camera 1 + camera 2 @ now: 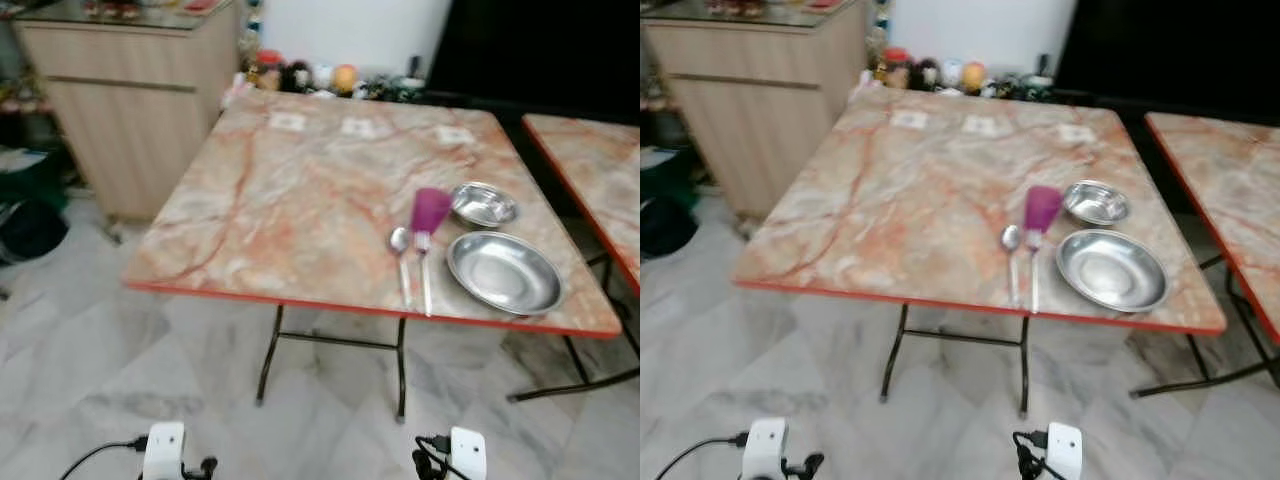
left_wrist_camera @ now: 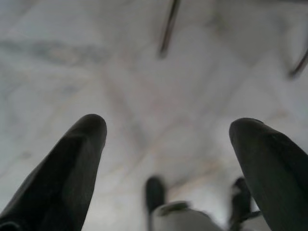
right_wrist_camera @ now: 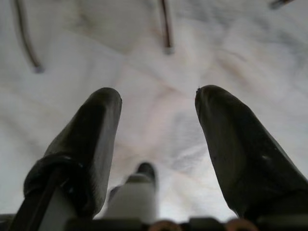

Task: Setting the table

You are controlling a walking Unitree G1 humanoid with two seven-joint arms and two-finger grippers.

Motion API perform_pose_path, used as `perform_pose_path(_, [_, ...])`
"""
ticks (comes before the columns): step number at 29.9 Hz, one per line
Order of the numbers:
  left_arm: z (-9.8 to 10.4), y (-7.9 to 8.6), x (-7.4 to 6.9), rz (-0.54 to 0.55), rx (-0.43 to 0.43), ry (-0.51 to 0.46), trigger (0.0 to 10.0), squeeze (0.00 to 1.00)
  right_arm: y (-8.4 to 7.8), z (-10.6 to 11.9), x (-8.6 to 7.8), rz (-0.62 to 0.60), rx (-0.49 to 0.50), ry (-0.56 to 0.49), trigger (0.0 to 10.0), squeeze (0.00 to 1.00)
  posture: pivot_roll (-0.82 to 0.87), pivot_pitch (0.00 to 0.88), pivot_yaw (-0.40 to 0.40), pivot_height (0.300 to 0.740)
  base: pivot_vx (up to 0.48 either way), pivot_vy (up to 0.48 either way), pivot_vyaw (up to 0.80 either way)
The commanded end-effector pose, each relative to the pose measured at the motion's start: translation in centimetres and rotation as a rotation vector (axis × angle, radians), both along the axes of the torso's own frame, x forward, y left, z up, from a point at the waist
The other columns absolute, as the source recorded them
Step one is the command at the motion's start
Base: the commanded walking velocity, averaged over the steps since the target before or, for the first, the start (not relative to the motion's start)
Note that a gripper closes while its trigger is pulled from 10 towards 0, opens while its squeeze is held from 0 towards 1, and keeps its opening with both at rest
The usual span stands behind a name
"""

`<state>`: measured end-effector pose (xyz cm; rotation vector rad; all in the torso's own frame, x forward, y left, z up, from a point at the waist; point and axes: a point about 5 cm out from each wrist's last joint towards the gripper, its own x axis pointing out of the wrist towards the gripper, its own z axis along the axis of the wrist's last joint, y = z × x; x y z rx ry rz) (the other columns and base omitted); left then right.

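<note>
Both arms hang low in front of the robot, aimed at the pale marble floor [image 1: 90, 370] rather than at the place setting. The left claw [image 2: 166, 139] has its two black fingers spread wide with nothing between them, and the right claw [image 3: 159, 115] is likewise spread and empty; the wrist views look down past the fingers at floor tiles and the dark metal legs of the folding table. The task's things lie well ahead of and above both claws, on the marbled tabletop [image 1: 290, 200] with its orange-red edge, and nearer the right claw's side than the left's. There a large steel plate [image 1: 504, 272] sits close to the near edge, a small steel bowl [image 1: 484, 204] just beyond it, a purple cup [image 1: 430, 209] standing next to the bowl, and a spoon [image 1: 401, 258] and a fork [image 1: 424, 270] side by side just beside the plate, handles pointing toward the robot. That grouping reads as one finished place setting, cutlery laid parallel beside the plate so a diner at the near edge could reach it. The rest of the tabletop is bare except for three small pale squares along the far side, too blurred to identify. Since both claws are free and lowered, I judge the robot is standing back between steps, either done or ready to fetch more. A wooden cabinet [image 1: 130, 110] stands far ahead of the left claw, and a second table [image 1: 595, 170] far ahead of the right.
</note>
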<state>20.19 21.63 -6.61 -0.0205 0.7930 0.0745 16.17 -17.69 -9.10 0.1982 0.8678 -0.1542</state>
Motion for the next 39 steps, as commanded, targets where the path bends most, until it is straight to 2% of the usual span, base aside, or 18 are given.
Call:
perform_pose_path(1, [-0.5, 0.9, -1.3, 0.020, 0.018, 0.044, 10.0, 0.00, 0.5, 0.4, 1.0, 0.007, 0.005, -0.037, 10.0, 0.00, 0.10, 0.034, -0.102, 0.740, 0.000, 0.000, 0.00])
perform_pose_path(6, [-0.6, 0.8, -1.3, 0.022, 0.015, 0.044, 10.0, 0.00, -0.1, 1.0, 1.8, -0.020, -0.010, -0.086, 10.0, 0.00, 0.10, 0.035, -0.104, 0.740, 0.000, 0.000, 0.00])
perform_pose_path(10, [-0.6, 0.8, -1.5, 0.023, 0.013, 0.046, 10.0, 0.00, -1.1, 2.7, 3.8, -0.090, -0.052, -0.250, 10.0, 0.00, 0.10, 0.036, -0.105, 0.740, 0.000, 0.000, 0.00])
perform_pose_path(12, [-0.7, 0.8, -1.5, 0.023, 0.013, 0.048, 10.0, 0.00, -1.3, 3.0, 4.0, -0.102, -0.067, -0.293, 10.0, 0.00, 0.09, 0.036, -0.106, 0.740, 0.000, 0.000, 0.00])
perform_pose_path(14, [-0.7, 0.8, -1.6, 0.021, 0.015, 0.050, 10.0, 0.00, -1.5, 3.9, 3.9, -0.101, -0.095, -0.401, 10.0, 0.00, 0.09, 0.037, -0.109, 0.740, 0.000, 0.000, 0.00])
perform_pose_path(18, [-0.7, 0.8, -1.5, 0.017, 0.015, 0.050, 10.0, 0.00, -1.7, 4.3, 3.4, -0.111, -0.118, -0.460, 10.0, 0.00, 0.08, 0.041, -0.106, 0.740, 0.000, 0.000, 0.00])
perform_pose_path(21, [-0.7, 0.8, -1.5, 0.012, 0.015, 0.051, 10.0, 0.00, -2.0, 5.5, 3.1, -0.124, -0.157, -0.564, 10.0, 0.00, 0.07, 0.042, -0.101, 0.740, 0.000, 0.000, 0.00])
perform_pose_path(23, [-0.7, 0.8, -1.5, 0.010, 0.015, 0.052, 10.0, 0.00, -2.0, 5.9, 3.0, -0.128, -0.163, -0.589, 10.0, 0.00, 0.07, 0.042, -0.101, 0.740, 0.000, 0.000, 0.00])
perform_pose_path(26, [-0.6, 0.8, -1.4, 0.006, 0.015, 0.051, 10.0, 0.00, -1.8, 7.8, 3.1, -0.136, -0.189, -0.698, 10.0, 0.00, 0.07, 0.046, -0.103, 0.740, 0.000, 0.000, 0.00])
perform_pose_path(27, [-0.6, 0.8, -1.4, 0.006, 0.016, 0.050, 10.0, 0.00, -2.1, 9.2, 3.4, -0.153, -0.206, -0.761, 10.0, 0.00, 0.07, 0.046, -0.104, 0.740, 0.000, 0.000, 0.00])
perform_pose_path(31, [-0.6, 0.8, -1.4, 0.007, 0.016, 0.049, 10.0, 0.00, -2.5, 10.9, 4.0, -0.171, -0.229, -0.824, 10.0, 0.00, 0.07, 0.045, -0.104, 0.740, 0.000, 0.000, 0.00])
perform_pose_path(34, [-0.6, 0.7, -1.4, 0.007, 0.015, 0.049, 10.0, 0.00, -4.0, 13.1, 6.1, -0.220, -0.245, -0.892, 10.0, 0.00, 0.07, 0.044, -0.104, 0.740, 0.000, 0.000, 0.00])
perform_pose_path(35, [-0.6, 0.7, -1.4, 0.007, 0.015, 0.049, 10.0, 0.00, -4.0, 13.1, 6.1, -0.220, -0.245, -0.892, 10.0, 0.00, 0.07, 0.044, -0.104, 0.740, 0.000, 0.000, 0.00])
perform_pose_path(36, [-0.6, 0.7, -1.4, 0.004, 0.016, 0.050, 10.0, 0.00, -4.3, 13.7, 7.1, -0.224, -0.245, -0.902, 10.0, 0.00, 0.07, 0.043, -0.107, 0.740, 0.000, 0.000, 0.00])
perform_pose_path(39, [-0.6, 0.6, -1.4, -0.007, 0.021, 0.048, 10.0, 0.00, -3.9, 14.1, 8.0, -0.196, -0.233, -0.897, 10.0, 0.00, 0.07, 0.041, -0.112, 0.740, 0.000, 0.000, 0.00])
